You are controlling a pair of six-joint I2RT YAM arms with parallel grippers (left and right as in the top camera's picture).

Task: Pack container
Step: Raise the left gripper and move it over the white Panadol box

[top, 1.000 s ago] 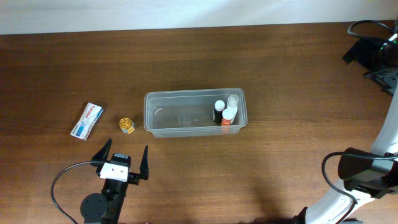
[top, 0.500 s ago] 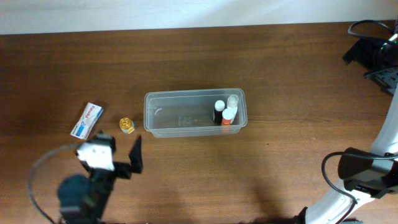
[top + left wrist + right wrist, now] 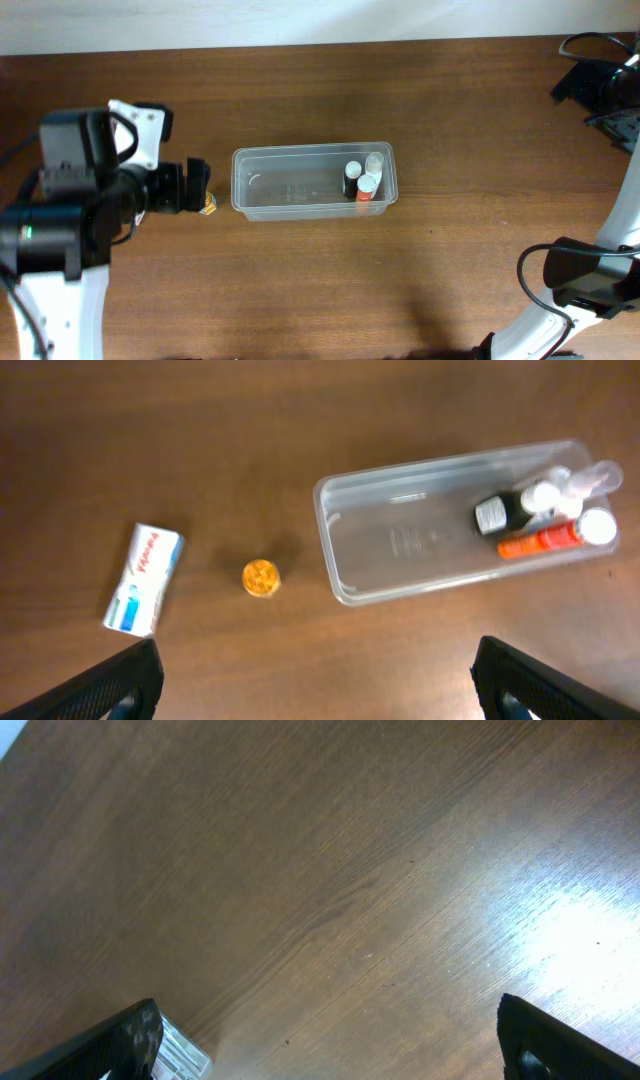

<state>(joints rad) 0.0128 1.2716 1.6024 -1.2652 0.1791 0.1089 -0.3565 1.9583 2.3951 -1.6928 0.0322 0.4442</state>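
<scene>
Three bottles (image 3: 360, 180) crowded at right end of container (image 3: 285, 192), open floor leftward

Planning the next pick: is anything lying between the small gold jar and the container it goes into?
Nothing visible. Only table separates the gold jar from the container; the white box lies on the jar's far side.

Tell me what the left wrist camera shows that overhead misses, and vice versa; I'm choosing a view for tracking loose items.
Only left wrist: the white box lying on the table; in the overhead view the left arm covers it. Only overhead: the right arm, at lower right. Both: the container, three bottles inside it, and the small yellow jar beside it.
</scene>
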